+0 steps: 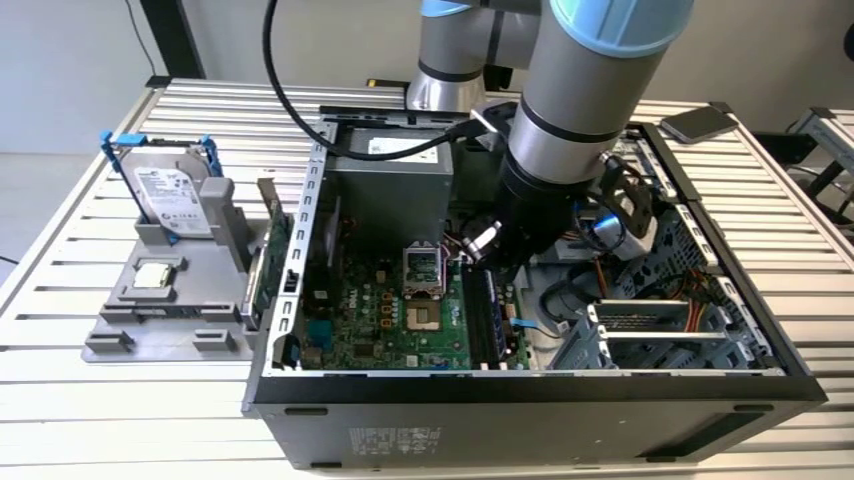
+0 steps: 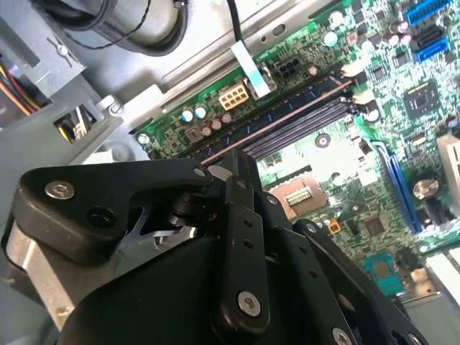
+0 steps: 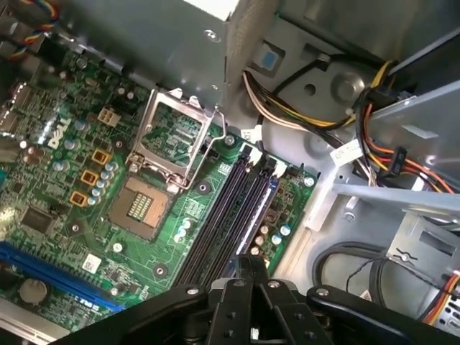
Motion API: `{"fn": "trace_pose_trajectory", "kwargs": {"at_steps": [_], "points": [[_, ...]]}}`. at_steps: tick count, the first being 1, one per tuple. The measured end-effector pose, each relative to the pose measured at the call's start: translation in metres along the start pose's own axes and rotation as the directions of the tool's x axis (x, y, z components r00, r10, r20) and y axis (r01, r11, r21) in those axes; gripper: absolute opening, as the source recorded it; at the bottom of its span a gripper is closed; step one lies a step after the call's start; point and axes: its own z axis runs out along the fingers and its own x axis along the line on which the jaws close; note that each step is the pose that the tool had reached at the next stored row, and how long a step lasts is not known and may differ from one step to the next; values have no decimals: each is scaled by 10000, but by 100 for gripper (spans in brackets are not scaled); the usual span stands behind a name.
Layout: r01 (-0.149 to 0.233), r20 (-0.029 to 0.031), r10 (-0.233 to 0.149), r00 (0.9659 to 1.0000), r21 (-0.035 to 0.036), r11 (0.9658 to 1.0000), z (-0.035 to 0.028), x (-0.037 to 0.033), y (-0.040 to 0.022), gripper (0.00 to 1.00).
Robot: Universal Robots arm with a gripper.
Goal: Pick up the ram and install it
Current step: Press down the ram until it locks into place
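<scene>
The ram (image 2: pixel 295 111) shows as a thin dark stick, edge up, running along the black memory slots (image 1: pixel 483 325) of the green board. In the first wrist view the ram (image 3: pixel 260 208) lies on the side of the slots toward the drive bays, with a blue tint. My gripper (image 1: pixel 490 262) reaches down into the open computer case over these slots. In both wrist views the black fingertips stand pressed together on the stick's upper edge, with the gripper (image 2: pixel 241 159) (image 3: pixel 251 260) hiding the part below it. I cannot tell whether the stick is fully seated.
The open processor socket (image 3: pixel 169 140) sits beside the slots. A grey power supply (image 1: pixel 387 185) stands behind them, and bundled cables (image 3: pixel 374 144) and drive bays (image 1: pixel 654 325) crowd the exterior view's right. Outside the case, a grey fixture holds a hard drive (image 1: pixel 174 200) and an upright green card (image 1: pixel 276 255).
</scene>
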Motion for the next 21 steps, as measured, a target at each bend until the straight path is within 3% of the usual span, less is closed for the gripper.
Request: {"fn": "trace_pose_trajectory", "kwargs": {"at_steps": [6,10,14,17,21], "points": [[775,52,-775,9970,9,9970,0,0,0,0],[1484,26,-1484,9889,-20,9889,0,0,0,0],[2205,0,-2205,9754,-60,9754,0,0,0,0],[2708,3,-2708,9626,-90,9626,-1,1,0,0],[3323,64,-3323,9432,-106,9431,0,-1,0,0]]}}
